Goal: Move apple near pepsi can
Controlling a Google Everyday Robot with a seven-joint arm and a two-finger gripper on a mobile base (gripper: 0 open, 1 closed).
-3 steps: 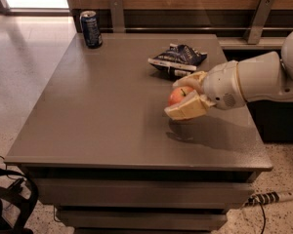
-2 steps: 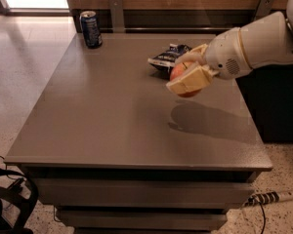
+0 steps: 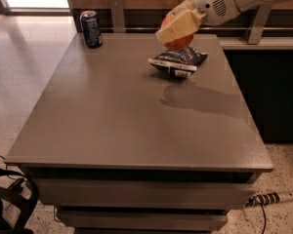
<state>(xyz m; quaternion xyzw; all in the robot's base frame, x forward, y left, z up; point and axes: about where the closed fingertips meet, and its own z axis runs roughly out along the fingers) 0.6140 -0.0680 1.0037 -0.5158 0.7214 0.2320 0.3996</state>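
My gripper is shut on the red-orange apple and holds it in the air above the far part of the grey table, just over the snack bag. The cream fingers cover most of the apple; only its lower and left edges show. The dark blue pepsi can with a silver top stands upright at the table's far left corner, well to the left of the gripper.
A flat dark blue snack bag lies on the table under the held apple. A wooden wall and metal posts run behind the table. A black object sits on the floor at the front left, a power strip at the front right.
The gripper has lifted the apple off the table and carried it up and toward the far side, from the right middle to above the snack bag.
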